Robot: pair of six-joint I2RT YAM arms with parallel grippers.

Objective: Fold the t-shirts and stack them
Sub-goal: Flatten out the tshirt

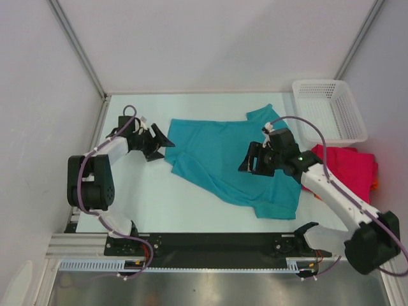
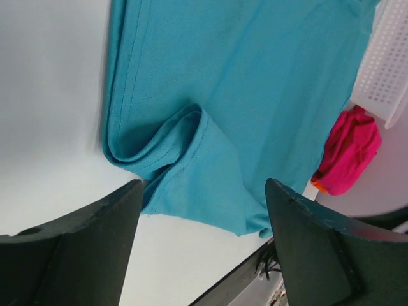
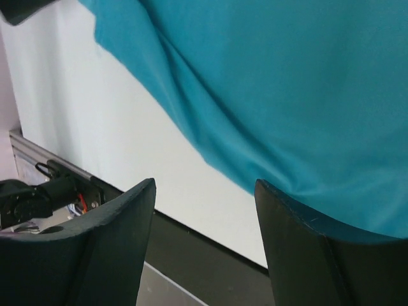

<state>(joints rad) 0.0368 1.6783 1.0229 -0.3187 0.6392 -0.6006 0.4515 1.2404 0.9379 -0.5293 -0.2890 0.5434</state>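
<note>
Right tool [image 1: 248,159] above teal t-shirt [image 1: 213,150] | left tool [image 1: 162,145] beside its edge

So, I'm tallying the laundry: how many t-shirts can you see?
3. A teal shirt is spread mid-table. A pink shirt is bunched at the right by the basket, with an orange sliver at its right edge. More may be hidden there.

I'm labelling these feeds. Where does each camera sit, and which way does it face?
Top external: above and behind the arms, looking down on the table; both arms, left tool and right tool show.
Left wrist: on the left arm, facing past its fingers across the teal t-shirt toward the pink t-shirt and basket.
Right wrist: on the right arm, facing past its fingers over teal cloth toward the base rail.
Shared: all three see the teal t-shirt.
</note>
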